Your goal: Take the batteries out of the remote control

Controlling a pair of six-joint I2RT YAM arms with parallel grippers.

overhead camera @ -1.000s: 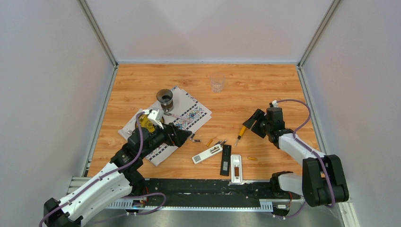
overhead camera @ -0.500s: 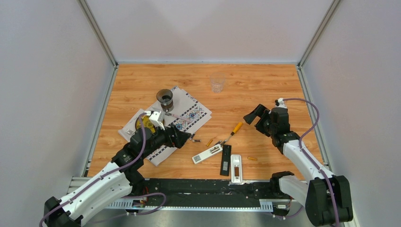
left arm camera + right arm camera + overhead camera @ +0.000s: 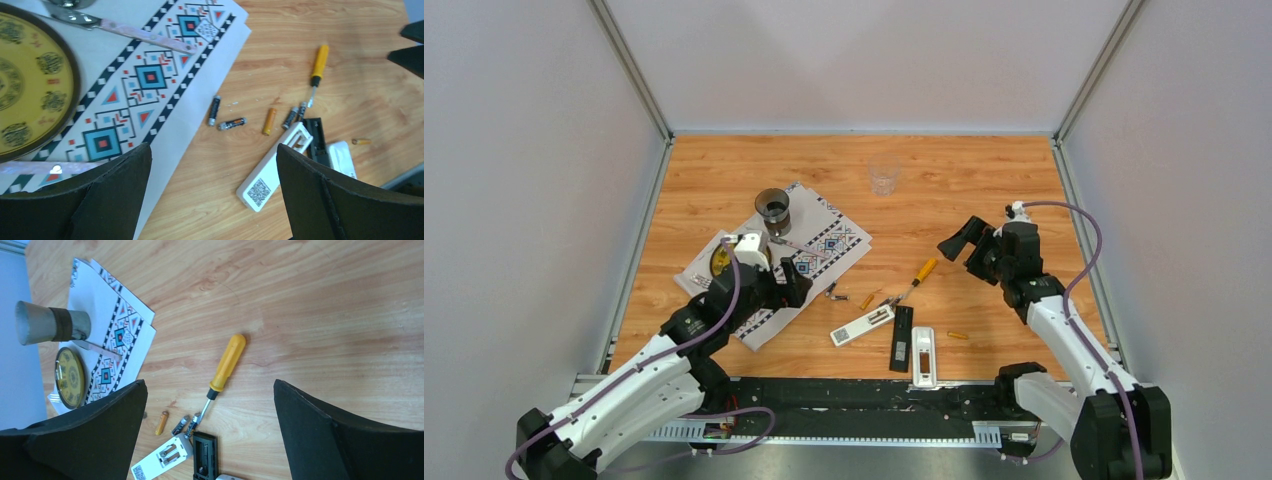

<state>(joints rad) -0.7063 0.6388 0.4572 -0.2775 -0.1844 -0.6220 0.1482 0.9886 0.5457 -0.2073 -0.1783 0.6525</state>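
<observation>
The left hand (image 3: 212,152) and right hand (image 3: 208,386) are open and empty. The batteries (image 3: 232,123) lie loose on the bench (image 3: 280,45) beside the white remote (image 3: 270,172); a careless touch could roll them.

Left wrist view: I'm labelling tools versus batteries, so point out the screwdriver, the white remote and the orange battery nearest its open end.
screwdriver (image 3: 319,62), left wrist view, on the orange handle.
white remote (image 3: 274,164), left wrist view, mid-body.
orange battery (image 3: 269,121), left wrist view, mid-length.
</observation>
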